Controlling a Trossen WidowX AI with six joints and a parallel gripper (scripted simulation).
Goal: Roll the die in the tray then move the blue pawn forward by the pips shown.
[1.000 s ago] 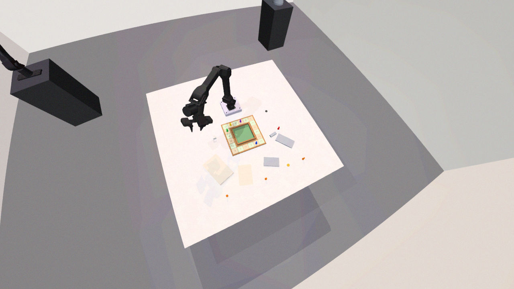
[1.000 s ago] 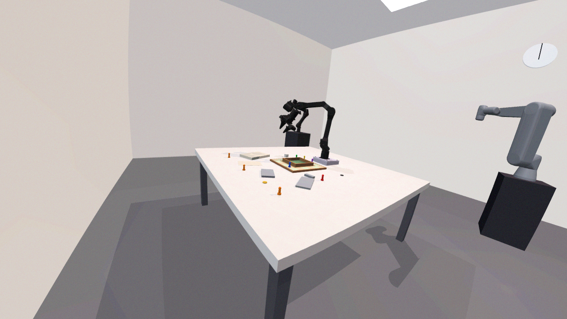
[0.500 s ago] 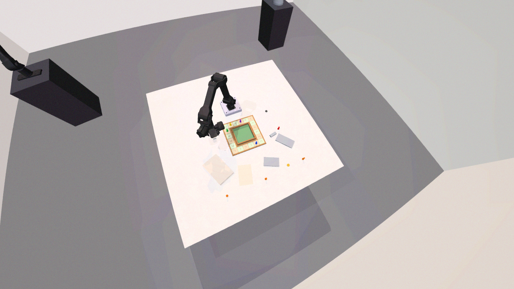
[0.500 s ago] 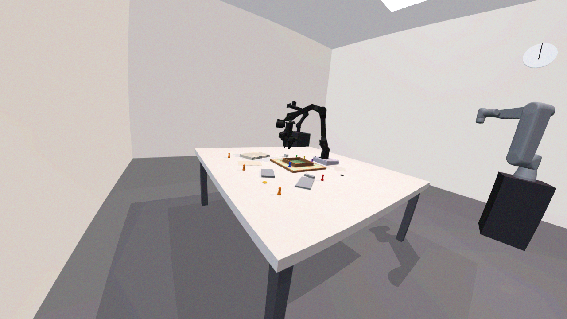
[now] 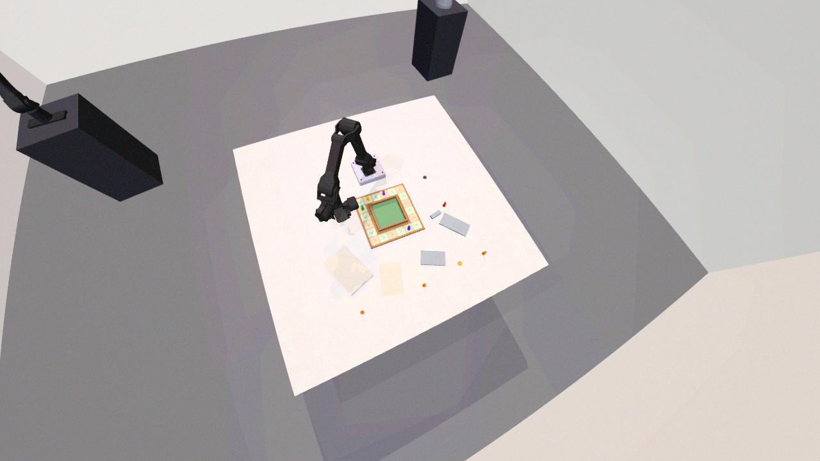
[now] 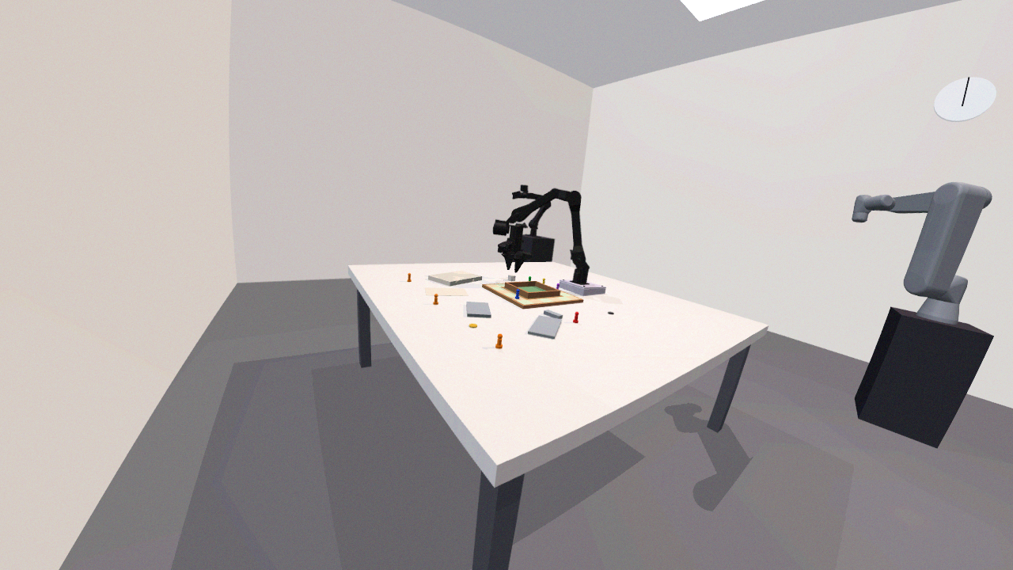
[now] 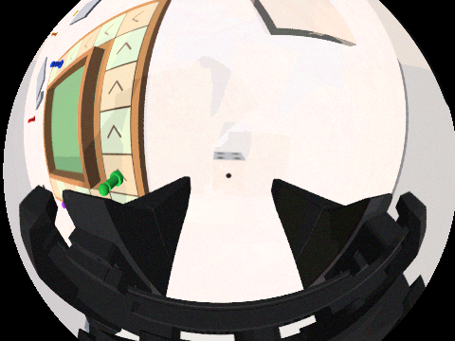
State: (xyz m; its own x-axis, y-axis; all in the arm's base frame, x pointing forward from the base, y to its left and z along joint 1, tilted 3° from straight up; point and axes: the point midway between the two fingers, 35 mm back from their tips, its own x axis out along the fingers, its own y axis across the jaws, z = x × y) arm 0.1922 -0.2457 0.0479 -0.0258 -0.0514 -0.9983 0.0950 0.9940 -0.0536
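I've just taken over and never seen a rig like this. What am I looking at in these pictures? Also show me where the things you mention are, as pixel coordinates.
One black arm with a two-finger gripper (image 5: 347,213) (image 6: 513,269) (image 7: 231,184), standing on a table (image 5: 286,344) (image 6: 608,368). The top picture looks down, the exterior one from the side, the wrist one past the fingers. On the table, the board (image 5: 371,246) (image 6: 522,305) (image 7: 138,95) surrounds a green tray (image 5: 388,213) (image 6: 540,289) (image 7: 67,120); a blue pawn (image 5: 409,228) (image 6: 517,293) (image 7: 57,63) stands on its squares. The die (image 6: 511,278) (image 7: 228,155) lies outside the board, below the gripper, which is open and holds nothing.
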